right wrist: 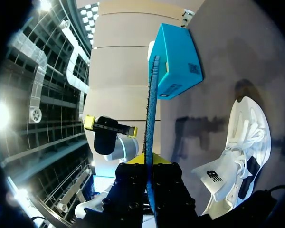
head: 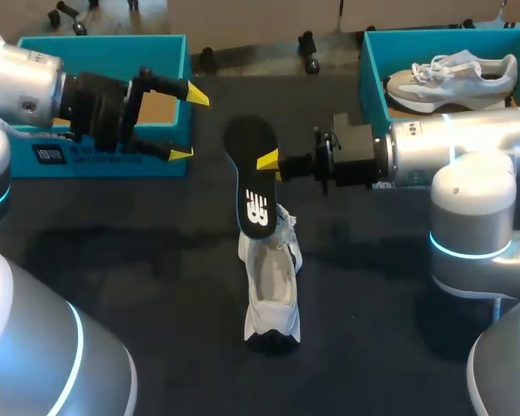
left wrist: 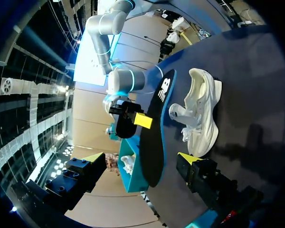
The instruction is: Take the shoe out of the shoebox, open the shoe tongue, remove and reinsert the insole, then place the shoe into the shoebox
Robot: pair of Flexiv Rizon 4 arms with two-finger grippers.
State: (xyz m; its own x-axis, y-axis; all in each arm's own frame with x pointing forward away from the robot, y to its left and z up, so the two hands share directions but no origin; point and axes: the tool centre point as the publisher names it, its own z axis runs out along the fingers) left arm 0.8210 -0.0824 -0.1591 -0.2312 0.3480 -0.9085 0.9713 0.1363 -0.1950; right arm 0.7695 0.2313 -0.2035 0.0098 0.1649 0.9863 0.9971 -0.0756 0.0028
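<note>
Right end effector (head: 268,161) tight on insole (head: 251,143)

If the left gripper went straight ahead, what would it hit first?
Probably the flat black insole clamped in the right gripper, directly ahead of the open left gripper; depth is unclear.

My right gripper (head: 265,162) clamps the black insole (head: 253,178) on edge above the white shoe (head: 273,286); the teal shoebox (head: 113,161) stands open.
</note>
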